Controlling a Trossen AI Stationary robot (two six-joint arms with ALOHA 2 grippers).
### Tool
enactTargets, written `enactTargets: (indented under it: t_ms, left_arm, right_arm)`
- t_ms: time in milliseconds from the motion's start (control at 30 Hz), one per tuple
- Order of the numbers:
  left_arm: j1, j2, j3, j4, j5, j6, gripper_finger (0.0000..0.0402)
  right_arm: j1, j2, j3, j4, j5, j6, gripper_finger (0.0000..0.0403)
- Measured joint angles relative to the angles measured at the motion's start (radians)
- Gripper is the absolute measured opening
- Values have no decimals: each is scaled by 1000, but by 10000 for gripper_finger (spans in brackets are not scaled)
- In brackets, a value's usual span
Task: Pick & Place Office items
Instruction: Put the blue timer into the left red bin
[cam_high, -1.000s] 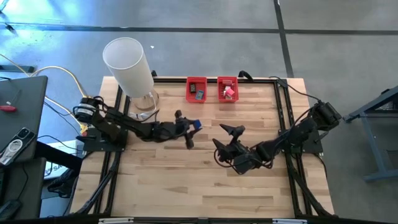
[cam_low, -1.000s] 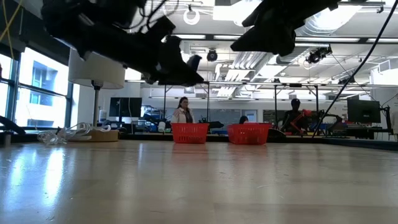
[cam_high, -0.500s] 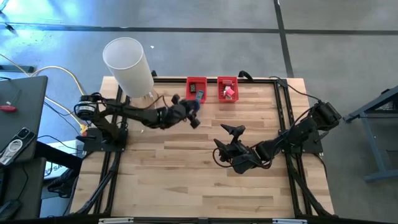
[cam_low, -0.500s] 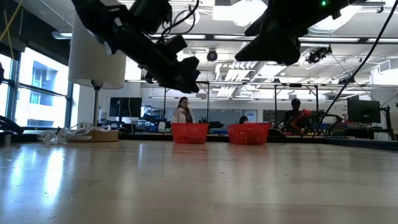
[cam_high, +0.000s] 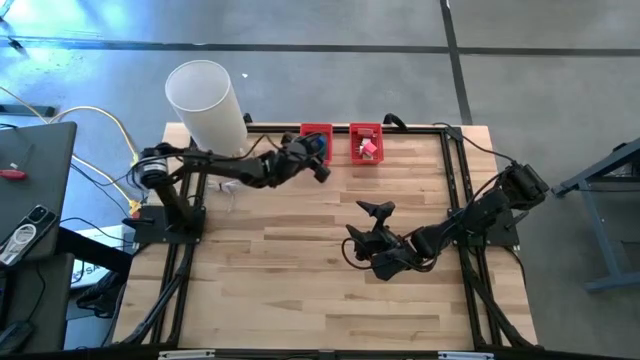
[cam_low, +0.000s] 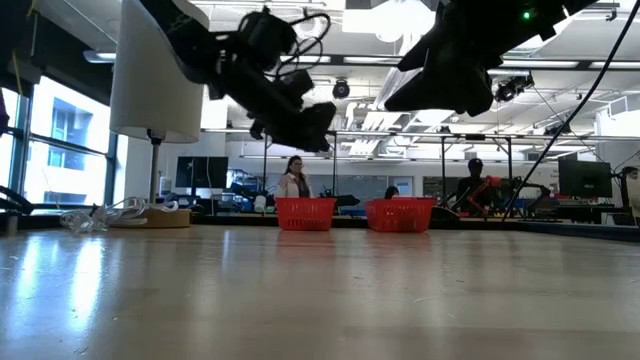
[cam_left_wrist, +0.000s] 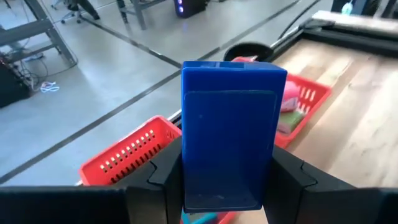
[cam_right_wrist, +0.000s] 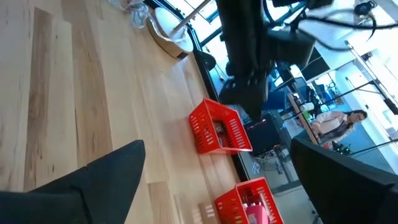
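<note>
My left gripper (cam_high: 318, 152) hangs over the left red bin (cam_high: 317, 133) at the table's far edge, shut on a blue blocky piece (cam_left_wrist: 229, 134). Seen from the left wrist, that bin (cam_left_wrist: 134, 155) lies just below the piece and the right red bin (cam_left_wrist: 305, 102) holds pink and green pieces (cam_left_wrist: 288, 113). My right gripper (cam_high: 366, 228) hovers open above the table's middle, right of centre, touching nothing. In the high view, a pink piece (cam_high: 368, 147) lies in the right bin (cam_high: 365, 142). My left gripper pinches the blue block's two opposite sides (cam_left_wrist: 186, 168) between its fingers (cam_left_wrist: 163, 177), near the block's lower end. The block stands upright in the hold, lifted clear of the table, above the left bin.
A tall white cylinder (cam_high: 207, 107) stands at the table's far left corner, with cables beside it. Both red bins sit side by side at the far edge. Bare wood (cam_high: 300, 280) spans the near half. A person (cam_low: 293, 182) stands in the room behind.
My left gripper has carried the blue block from the table's middle toward the far edge, ending over the left red bin. The arm stretched out as it went. The right arm has kept still.
</note>
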Motion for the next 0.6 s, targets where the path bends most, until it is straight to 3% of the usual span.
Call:
enactTargets:
  t_ms: [200,333,600]
  left_arm:
    - [57,87,38,-10,23,-19,145]
    - [98,93,39,-22,110,-102,145]
    - [148,93,39,-56,163,-188,145]
  right_arm:
    - [0,0,0,-36,-7,34,388]
    - [0,0,0,-92,-27,81,386]
    - [-15,0,0,-139,-27,114,385]
